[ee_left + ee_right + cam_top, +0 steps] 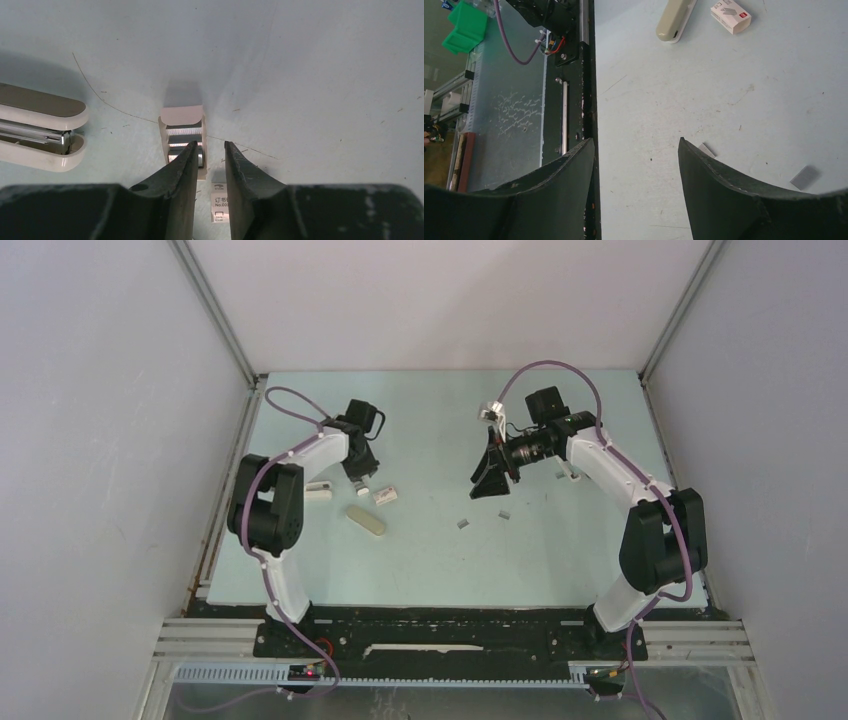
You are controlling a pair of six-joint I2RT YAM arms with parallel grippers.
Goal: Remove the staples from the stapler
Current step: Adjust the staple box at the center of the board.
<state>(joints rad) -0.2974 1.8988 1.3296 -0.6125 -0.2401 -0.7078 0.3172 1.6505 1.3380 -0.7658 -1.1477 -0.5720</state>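
Here, left claw (pixel 210 144): two matte black wedge fingers, narrow gap between them, nothing visibly clamped. Left tip overlapped one small cream tray (pixel 182 115) with rounded end and silvery ribbed strips inside. One cream stapler (pixel 45 105) gaped just left of it. Right claw (pixel 636 140) stood wide, empty, over scuffed pale-green desk (pixel 724 90). Two staples (pixel 805 177), flat grey strips, lay on desk near it. Farther off: one beige stapler (pixel 674 20), one white box (pixel 731 15).

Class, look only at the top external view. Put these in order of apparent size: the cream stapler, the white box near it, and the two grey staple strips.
1. cream stapler, the largest
2. white box
3. left staple strip and right staple strip: they look alike, so no ranking between them
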